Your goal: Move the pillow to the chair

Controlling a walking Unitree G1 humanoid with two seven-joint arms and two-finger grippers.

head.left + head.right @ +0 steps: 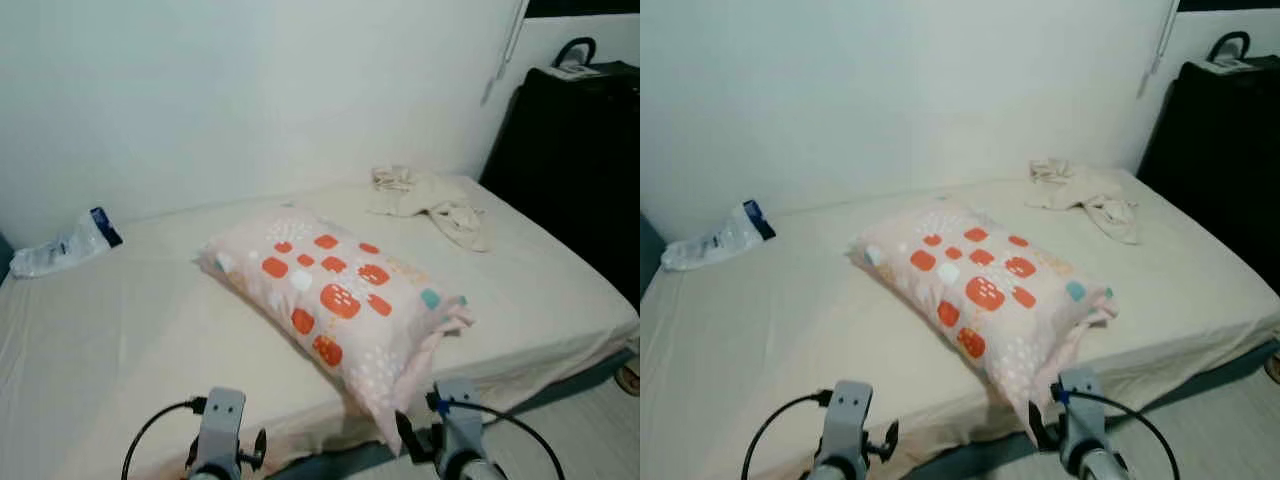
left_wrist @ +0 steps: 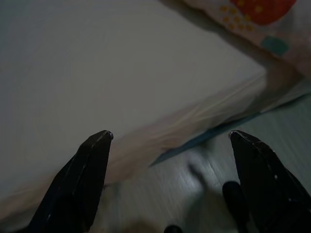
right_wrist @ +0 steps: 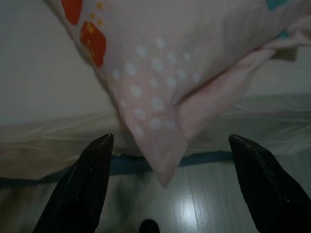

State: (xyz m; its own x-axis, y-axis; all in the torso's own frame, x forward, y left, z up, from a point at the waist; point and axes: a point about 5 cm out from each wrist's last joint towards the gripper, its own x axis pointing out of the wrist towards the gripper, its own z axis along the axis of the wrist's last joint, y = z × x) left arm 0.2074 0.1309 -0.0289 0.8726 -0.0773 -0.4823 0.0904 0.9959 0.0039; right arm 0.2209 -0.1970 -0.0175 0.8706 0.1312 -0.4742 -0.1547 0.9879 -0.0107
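A pale pink pillow (image 1: 340,300) with orange, white and teal spots lies slantwise on the bed (image 1: 110,340), one corner hanging over the near edge. In the right wrist view that hanging corner (image 3: 160,131) is just beyond my right gripper (image 3: 170,145), whose fingers stand wide apart with nothing between them. My left gripper (image 2: 170,141) is open too, over the bed's near edge left of the pillow, holding nothing. Both wrists (image 1: 222,430) (image 1: 455,430) show low in the head views, in front of the bed.
A crumpled beige cloth (image 1: 430,205) lies at the bed's far right. A plastic bag with a blue end (image 1: 65,248) rests at the far left by the wall. A black cabinet (image 1: 580,150) stands right of the bed. Pale wood floor (image 3: 194,204) lies below the bed's edge.
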